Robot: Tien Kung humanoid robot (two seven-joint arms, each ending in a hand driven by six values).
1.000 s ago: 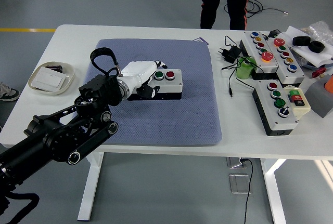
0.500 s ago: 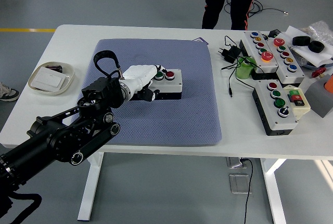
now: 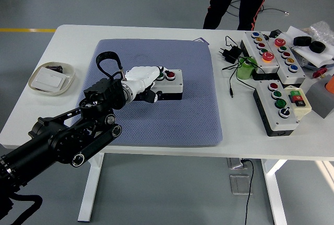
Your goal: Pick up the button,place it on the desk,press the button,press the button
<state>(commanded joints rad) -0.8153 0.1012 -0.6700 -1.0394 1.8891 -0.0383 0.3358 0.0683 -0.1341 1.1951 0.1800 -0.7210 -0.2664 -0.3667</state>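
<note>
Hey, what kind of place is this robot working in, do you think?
Probably a robotics lab or test workshop: a white table on a bare grey floor, several push-button control boxes with loose cables, and the robot's left hand working a button box on a blue mat.

The blue mat lies bare in front of, behind and right of the two-button box, which the left hand covers from the left. Control boxes, cables and a green cylinder crowd the table's right side.
</note>
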